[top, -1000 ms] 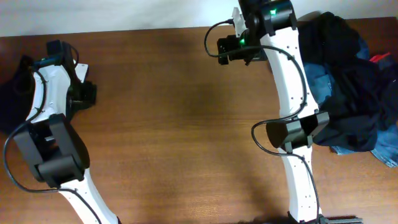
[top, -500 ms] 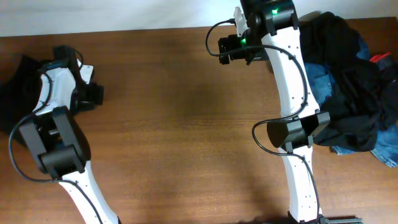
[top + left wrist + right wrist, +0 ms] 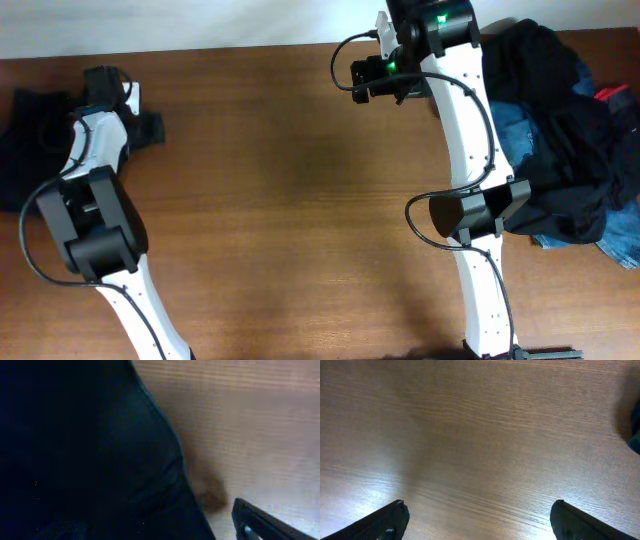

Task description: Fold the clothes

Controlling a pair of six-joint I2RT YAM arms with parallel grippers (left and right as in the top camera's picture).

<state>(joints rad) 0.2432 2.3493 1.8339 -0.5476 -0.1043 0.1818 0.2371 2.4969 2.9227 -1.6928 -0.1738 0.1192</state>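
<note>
The clothes (image 3: 575,130) lay heaped at the right edge, 1 dark garment (image 3: 25,150) at upper left by the left gripper (image 3: 100,80); its jaws and those of the right gripper (image 3: 480,520) stood open.

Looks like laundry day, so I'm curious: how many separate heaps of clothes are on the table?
2. One dark garment lies at the far left; a mixed dark-and-denim heap sits at the far right. More pieces may be buried in it or lie out of frame.
</note>
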